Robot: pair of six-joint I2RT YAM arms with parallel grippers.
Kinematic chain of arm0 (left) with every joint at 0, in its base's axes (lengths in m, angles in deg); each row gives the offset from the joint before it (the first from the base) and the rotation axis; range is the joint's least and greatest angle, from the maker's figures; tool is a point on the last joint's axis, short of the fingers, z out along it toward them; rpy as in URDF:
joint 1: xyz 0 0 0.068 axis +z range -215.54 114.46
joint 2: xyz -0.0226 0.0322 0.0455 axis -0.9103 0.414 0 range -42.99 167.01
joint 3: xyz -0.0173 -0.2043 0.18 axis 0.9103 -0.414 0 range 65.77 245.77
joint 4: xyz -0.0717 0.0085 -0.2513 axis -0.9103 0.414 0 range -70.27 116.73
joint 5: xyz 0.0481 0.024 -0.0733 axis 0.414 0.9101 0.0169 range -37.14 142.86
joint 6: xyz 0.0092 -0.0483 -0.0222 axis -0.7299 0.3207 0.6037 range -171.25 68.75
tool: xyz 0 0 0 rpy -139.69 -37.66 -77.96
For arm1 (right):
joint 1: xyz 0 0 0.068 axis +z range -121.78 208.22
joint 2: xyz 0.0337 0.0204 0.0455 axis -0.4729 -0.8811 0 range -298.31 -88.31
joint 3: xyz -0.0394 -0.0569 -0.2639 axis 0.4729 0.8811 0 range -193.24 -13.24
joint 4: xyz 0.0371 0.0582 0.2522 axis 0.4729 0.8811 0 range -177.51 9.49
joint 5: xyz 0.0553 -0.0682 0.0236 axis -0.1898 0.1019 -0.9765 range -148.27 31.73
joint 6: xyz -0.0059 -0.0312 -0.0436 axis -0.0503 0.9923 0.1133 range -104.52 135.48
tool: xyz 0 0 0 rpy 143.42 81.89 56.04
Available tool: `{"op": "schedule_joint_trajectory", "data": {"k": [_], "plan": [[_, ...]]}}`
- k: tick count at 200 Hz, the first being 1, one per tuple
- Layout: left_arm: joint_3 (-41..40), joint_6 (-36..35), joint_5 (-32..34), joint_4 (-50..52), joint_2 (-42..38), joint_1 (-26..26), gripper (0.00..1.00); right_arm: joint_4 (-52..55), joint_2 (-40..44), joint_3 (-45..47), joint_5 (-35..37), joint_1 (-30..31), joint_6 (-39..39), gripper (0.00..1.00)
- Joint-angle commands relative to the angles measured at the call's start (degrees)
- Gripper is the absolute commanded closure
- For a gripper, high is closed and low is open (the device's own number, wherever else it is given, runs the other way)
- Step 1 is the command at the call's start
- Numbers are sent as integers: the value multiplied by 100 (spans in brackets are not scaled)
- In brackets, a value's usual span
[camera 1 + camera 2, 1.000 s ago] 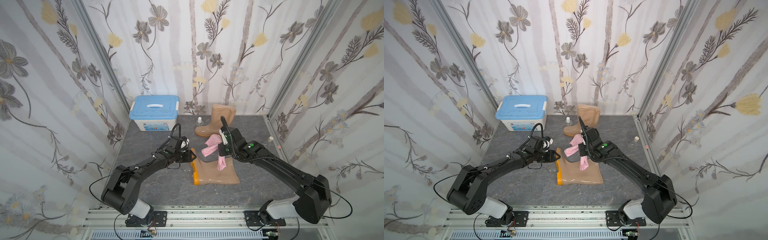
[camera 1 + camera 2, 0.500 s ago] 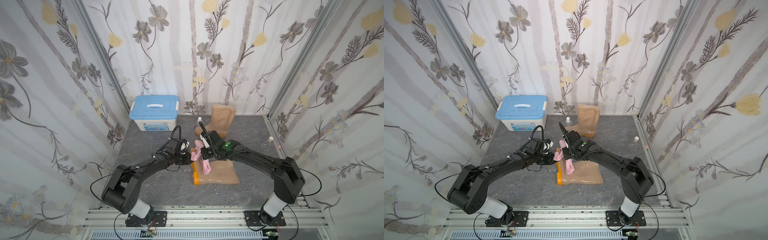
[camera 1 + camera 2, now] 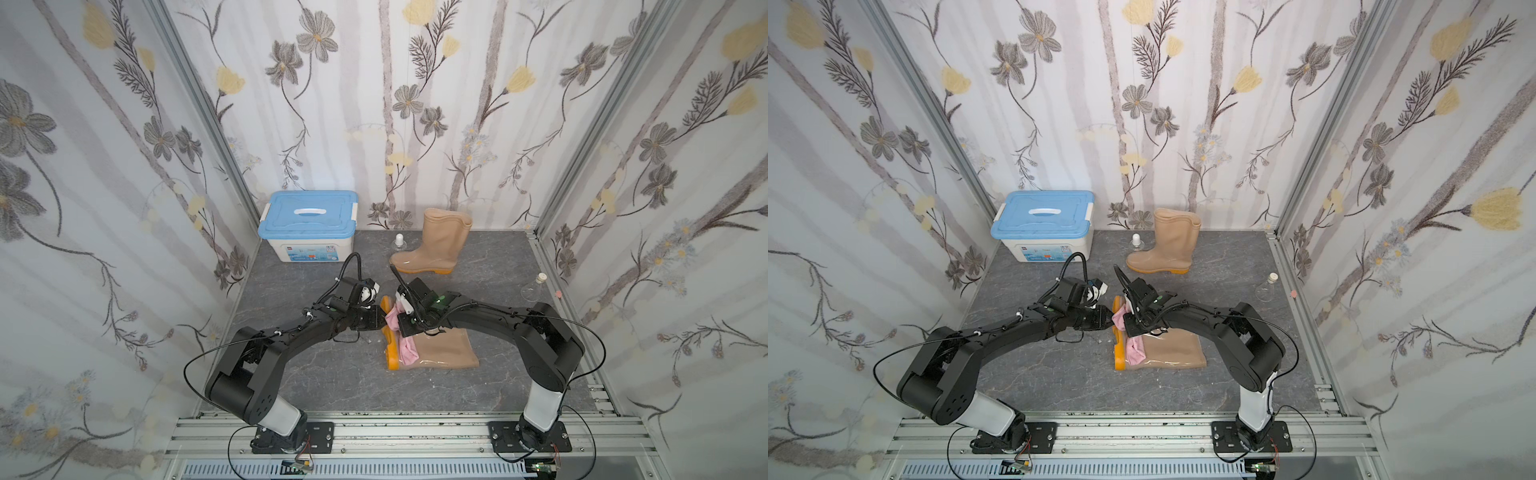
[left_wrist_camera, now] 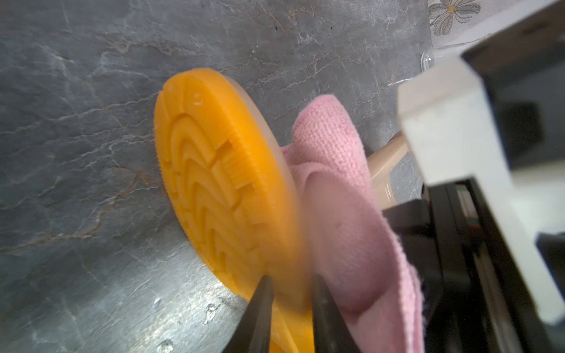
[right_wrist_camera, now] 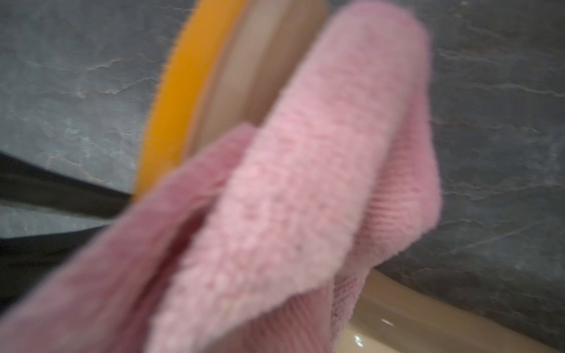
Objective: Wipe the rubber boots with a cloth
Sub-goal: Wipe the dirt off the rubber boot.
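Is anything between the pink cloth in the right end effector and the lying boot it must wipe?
Nothing visible. The pink towel-like cloth in the right end effector drapes directly on the glossy tan rubber boot lying on its side. The left end effector grips the orange sole beside the cloth, not under it.

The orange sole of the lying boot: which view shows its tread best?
The left wrist view: the orange sole faces the camera, close, with ridges sharp. Both top views show only its thin edge; the right wrist view shows a blurred orange strip beside the pink cloth.
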Motion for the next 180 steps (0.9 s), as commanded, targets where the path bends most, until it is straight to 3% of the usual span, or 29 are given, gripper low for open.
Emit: {"op": "schedule_joint_trajectory", "data": {"k": [1, 45, 78, 115, 139, 180], "plan": [[-54, -64, 156, 344, 93, 100, 76, 1046, 73, 206, 897, -403, 159, 100], [-30, -80, 92, 309, 135, 177, 76, 1715, 704, 691, 1922, -1421, 487, 100], [-22, -67, 57, 309, 131, 182, 76, 2077, 1145, 709, 2635, -1764, 404, 100], [-12, -85, 90, 327, 96, 182, 76, 1370, 1366, 146, 1270, -877, 368, 100], [-29, -87, 101, 318, 70, 182, 75, 1130, 815, -483, 651, 2, 191, 100], [-32, -94, 61, 283, 142, 182, 75, 940, 62, -645, 339, 904, 56, 100]]}}
